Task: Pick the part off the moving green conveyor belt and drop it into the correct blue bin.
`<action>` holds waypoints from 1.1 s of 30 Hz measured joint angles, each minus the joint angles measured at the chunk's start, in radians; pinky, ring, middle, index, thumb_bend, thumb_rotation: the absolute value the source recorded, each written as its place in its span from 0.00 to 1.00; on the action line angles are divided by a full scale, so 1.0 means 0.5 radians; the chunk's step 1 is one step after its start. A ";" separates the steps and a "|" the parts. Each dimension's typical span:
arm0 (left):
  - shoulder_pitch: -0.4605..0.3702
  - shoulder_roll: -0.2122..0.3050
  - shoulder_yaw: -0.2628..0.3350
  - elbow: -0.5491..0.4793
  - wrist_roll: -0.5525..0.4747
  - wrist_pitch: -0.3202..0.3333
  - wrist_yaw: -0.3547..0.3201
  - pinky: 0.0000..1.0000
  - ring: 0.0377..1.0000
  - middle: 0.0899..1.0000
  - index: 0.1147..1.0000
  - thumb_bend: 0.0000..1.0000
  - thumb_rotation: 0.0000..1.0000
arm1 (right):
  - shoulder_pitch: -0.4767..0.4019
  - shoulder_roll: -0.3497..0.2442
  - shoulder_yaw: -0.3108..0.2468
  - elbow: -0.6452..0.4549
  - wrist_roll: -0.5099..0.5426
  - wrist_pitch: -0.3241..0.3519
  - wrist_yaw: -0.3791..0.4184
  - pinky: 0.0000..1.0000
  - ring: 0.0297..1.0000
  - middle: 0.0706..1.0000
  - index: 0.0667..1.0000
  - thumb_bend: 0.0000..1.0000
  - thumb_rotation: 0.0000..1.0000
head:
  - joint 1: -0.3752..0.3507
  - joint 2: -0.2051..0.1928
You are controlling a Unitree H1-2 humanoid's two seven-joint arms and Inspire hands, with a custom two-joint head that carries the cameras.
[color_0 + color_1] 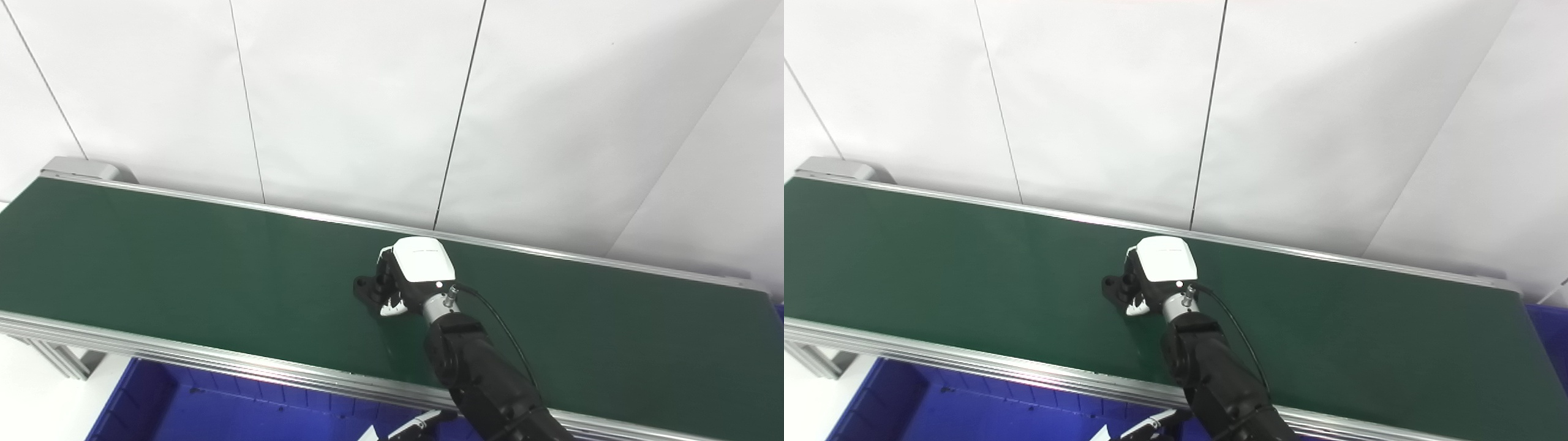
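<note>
left eye view
belt: green conveyor belt (pixel 184 263) runs diag across frame, alu rails on both long edges, white panel wall behind
right hand: right hand (pixel 411 274) is over mid belt, white back plate facing up, arm comes in from bottom edge right of ctr
fingers: fingers (pixel 392 306) curled down on the belt-left side, wrapped on the part
part: black part (pixel 365 288) on belt surface, touching the hand, sticks out on its left; shape too small/dark to tell
bin: blue bin (pixel 202 407) below belt's near rail, left of the arm
left hand: only a white/black sliver (pixel 419 424) at bottom edge under the near rail, prob. left hand; open/closed can't tell

right eye view
belt: same belt, end cap at far left
right hand: same pose mid belt, closer to far rail than near rail
part: black lug pokes out left of fingers, resting on belt
cable: black cable (pixel 1234 334) loops from wrist along the arm's right side
bin 2: second blue bin (pixel 1546 327) corner past belt's right end
</note>
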 measured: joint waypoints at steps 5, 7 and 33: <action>0.000 0.002 0.001 0.000 -0.001 0.000 -0.001 0.86 0.95 0.94 0.89 0.96 0.71 | 0.166 -0.060 -0.026 -0.274 0.063 -0.002 0.054 0.29 0.41 0.49 0.51 0.49 0.00 | -0.049 0.031; 0.000 0.009 0.003 -0.004 -0.001 0.000 -0.002 0.88 0.96 0.94 0.89 0.96 0.71 | 0.245 -0.076 -0.036 -0.393 0.083 -0.003 0.059 0.28 0.40 0.47 0.52 0.49 0.00 | -0.074 0.040; 0.074 0.302 0.195 -0.315 -0.407 0.103 -0.204 0.97 1.00 0.97 0.92 0.95 0.79 | 0.912 -0.423 -0.347 -1.845 -0.205 0.049 0.598 0.28 0.38 0.46 0.54 0.49 0.00 | -0.813 0.396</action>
